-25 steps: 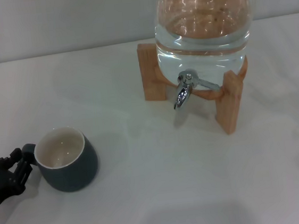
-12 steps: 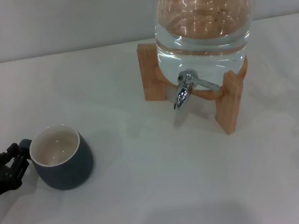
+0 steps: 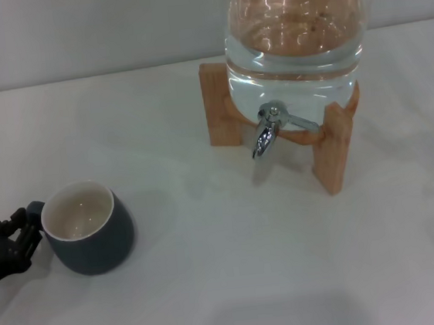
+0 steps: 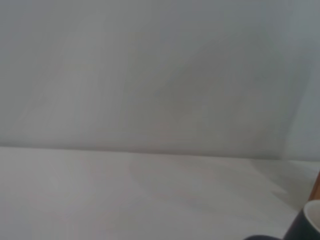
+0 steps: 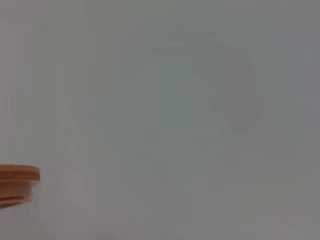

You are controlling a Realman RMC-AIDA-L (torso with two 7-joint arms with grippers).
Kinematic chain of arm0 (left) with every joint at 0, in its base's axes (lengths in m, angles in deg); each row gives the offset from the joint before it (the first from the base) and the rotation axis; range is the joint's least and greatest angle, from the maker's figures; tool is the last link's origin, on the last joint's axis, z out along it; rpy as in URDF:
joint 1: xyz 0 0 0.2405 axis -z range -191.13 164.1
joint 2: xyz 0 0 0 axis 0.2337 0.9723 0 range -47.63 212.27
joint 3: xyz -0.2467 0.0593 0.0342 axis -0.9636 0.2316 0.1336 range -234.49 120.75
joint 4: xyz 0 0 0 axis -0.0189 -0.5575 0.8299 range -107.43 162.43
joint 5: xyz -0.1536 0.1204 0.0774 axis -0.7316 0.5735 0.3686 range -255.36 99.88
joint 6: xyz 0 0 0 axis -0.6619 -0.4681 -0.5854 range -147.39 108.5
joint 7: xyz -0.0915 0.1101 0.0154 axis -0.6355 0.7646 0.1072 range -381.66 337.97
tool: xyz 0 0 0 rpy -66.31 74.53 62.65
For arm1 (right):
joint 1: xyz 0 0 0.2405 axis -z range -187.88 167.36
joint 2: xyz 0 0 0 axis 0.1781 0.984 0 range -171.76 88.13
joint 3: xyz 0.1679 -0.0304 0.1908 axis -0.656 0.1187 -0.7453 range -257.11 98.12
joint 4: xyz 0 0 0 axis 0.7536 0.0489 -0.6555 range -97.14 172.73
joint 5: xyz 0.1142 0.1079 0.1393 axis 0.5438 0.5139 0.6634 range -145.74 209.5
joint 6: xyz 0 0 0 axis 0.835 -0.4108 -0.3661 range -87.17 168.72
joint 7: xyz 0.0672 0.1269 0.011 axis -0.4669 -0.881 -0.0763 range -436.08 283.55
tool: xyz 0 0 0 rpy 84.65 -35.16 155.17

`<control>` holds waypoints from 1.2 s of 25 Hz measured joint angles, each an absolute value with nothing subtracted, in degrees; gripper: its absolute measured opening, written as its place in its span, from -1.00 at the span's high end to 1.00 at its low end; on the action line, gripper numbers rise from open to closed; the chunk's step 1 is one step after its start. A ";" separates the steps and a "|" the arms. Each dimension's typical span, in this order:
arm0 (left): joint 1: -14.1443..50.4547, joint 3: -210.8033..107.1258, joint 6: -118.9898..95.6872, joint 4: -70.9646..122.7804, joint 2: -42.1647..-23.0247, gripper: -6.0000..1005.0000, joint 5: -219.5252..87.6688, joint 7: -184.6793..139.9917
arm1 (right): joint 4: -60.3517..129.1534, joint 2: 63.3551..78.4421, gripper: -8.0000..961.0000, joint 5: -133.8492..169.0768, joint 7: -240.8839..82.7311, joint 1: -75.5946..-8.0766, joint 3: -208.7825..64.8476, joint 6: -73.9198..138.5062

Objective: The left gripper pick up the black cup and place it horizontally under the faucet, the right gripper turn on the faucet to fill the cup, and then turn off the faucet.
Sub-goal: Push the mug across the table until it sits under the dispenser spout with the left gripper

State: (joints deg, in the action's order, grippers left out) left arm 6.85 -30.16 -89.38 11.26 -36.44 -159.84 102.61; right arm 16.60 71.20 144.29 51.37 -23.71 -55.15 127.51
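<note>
The left gripper (image 3: 24, 229) pinches the black cup's (image 3: 88, 230) handle in its jaws; the cup stands upright on the counter (image 3: 228, 270), the faucet (image 3: 264, 133) well beyond.

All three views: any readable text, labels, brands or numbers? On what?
None readable in any view.
black cup: plain, no marking.
faucet and water jar: only reflections, no print.
wooden stand: bare wood.
left gripper: no label visible.

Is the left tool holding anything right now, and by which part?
The left tool is at the black cup, fingers around its loop handle; a firm clamp cannot be told.
</note>
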 joint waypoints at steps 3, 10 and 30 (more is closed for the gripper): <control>6.98 -30.15 -89.36 10.74 -36.45 0.45 -159.57 102.61 | 16.71 71.21 -0.66 144.28 51.42 -23.65 -55.15 127.47; 8.07 -30.15 -88.80 10.71 -36.41 0.45 -158.60 102.60 | 16.79 71.21 -0.66 144.29 51.47 -23.61 -55.15 127.22; 14.85 -28.29 -90.69 13.02 -37.18 0.62 -157.06 103.04 | 16.55 71.69 -0.66 144.39 51.51 -23.82 -55.15 127.24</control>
State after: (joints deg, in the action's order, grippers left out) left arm 14.85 -28.29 -90.69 13.02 -37.18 -157.06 103.04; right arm 16.55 71.69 144.39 51.51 -23.82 -55.15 127.24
